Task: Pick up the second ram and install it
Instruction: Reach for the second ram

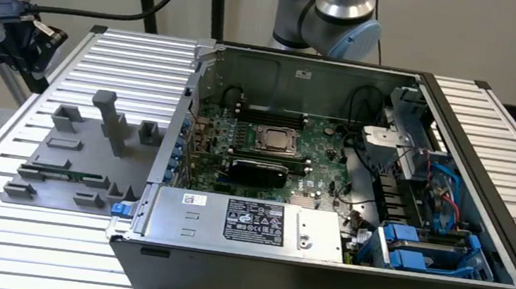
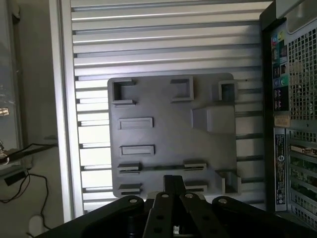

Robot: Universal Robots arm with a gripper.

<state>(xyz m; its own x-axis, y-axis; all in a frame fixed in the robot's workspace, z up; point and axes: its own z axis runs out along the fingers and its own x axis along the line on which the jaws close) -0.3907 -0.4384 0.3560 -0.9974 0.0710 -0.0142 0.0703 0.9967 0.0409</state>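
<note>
Closest to the lens, the black gripper (image 2: pixel 173 179) is hanging high above the grey fixture tray (image 2: pixel 163 134), its claw looking pressed together and pinching nothing. The second ram (image 1: pixel 61 172) is lying in brackets at the near edge of that tray, on the exterior view's left of the open computer case (image 1: pixel 311 82) and well apart from the motherboard (image 1: pixel 321 133).

By my reading the task is only beginning: the stick is not being gripped, so both lifting it and seating it are left to do. Whether another stick is already sitting in the memory slots (image 1: pixel 271 110) on the far side of the processor (image 1: pixel 277 141) is too fine to tell.

As for writing, the power supply (image 1: pixel 166 214) is carrying a black label (image 1: pixel 255 224) and a small white sticker (image 1: pixel 194 199). The case's rear panel (image 2: pixel 292 124) is showing coloured port markings. None of this print is legible, and no brand name can be read.
</note>
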